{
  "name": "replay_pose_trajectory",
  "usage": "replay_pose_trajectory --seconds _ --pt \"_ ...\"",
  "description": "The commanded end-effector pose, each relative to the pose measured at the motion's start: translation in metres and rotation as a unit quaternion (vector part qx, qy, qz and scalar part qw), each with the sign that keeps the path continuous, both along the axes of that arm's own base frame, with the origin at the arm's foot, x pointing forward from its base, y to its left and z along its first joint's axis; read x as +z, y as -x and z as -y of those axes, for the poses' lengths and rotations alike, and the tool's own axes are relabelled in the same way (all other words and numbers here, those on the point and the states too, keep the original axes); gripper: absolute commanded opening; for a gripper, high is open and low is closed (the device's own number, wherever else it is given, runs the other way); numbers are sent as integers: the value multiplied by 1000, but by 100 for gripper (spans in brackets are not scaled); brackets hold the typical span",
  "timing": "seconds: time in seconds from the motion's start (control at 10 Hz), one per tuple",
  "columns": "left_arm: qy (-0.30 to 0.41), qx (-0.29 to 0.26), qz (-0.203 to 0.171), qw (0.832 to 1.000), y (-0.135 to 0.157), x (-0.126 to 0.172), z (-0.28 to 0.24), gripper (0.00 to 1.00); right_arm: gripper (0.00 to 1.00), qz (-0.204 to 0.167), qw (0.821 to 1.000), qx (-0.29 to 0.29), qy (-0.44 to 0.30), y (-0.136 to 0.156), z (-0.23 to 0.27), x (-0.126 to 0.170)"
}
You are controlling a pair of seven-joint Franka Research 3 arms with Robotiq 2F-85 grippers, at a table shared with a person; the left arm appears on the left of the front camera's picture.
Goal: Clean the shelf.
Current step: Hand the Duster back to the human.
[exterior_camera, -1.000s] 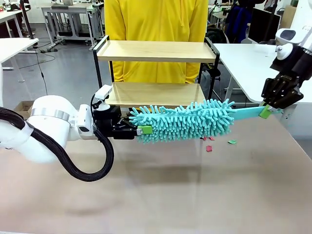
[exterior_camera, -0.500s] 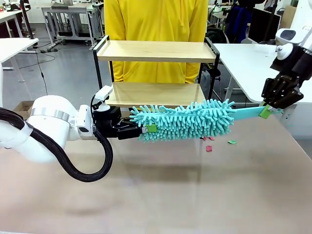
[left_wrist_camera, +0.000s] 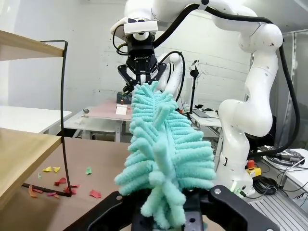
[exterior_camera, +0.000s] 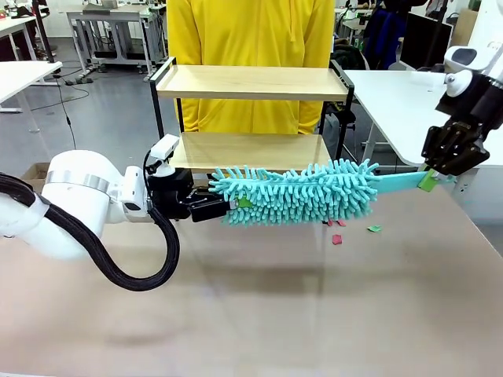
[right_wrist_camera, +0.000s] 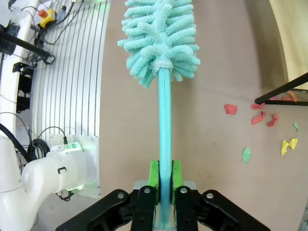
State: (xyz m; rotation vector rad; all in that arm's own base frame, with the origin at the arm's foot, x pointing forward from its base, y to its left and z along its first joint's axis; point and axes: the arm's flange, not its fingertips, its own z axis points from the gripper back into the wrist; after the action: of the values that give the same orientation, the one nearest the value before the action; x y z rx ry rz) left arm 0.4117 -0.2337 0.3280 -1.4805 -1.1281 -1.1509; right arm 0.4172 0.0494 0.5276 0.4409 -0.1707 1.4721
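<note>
shelf (exterior_camera: 251,82) stood at table's far edge, behind duster (exterior_camera: 295,192) | right gripper (exterior_camera: 428,179) clamped on duster handle | left gripper (exterior_camera: 234,206) closed into the fluffy tip | duster best left to the left gripper alone now, the right one letting go of the handle next

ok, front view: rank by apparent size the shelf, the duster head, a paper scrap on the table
1. shelf, largest, though farther from the camera.
2. duster head, teal and fluffy, spanning less than the shelf's width.
3. paper scrap, tiny by comparison.
</note>
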Motion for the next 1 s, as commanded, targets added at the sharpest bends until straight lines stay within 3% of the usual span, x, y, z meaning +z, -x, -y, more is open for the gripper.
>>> replay_pose_trajectory --seconds 0.0,0.1,0.2,0.3,0.4,0.5,0.6,0.9 --pt "-6 -7 -8 1000 9 5 -6 4 13 3 1000 -1 -16 3 1 1" --pt "0 0 0 1000 0 0 0 4 13 3 1000 -1 -16 3 1 1" --pt "0 0 0 1000 0 0 0 4 73 -1 1000 1 0 0 0 0" --pt "0 0 0 1000 0 0 0 4 72 -3 1000 -1 -26 2 0 6" --pt "0 0 0 1000 0 0 0 4 100 -6 998 -14 -62 4 5 16" --pt "0 0 0 1000 0 0 0 4 76 -5 993 -32 -112 8 15 30" --pt "0 0 0 1000 0 0 0 4 100 3 986 -58 -154 12 28 42" --pt "0 0 0 1000 0 0 0 4 100 16 952 -136 -274 16 90 61"
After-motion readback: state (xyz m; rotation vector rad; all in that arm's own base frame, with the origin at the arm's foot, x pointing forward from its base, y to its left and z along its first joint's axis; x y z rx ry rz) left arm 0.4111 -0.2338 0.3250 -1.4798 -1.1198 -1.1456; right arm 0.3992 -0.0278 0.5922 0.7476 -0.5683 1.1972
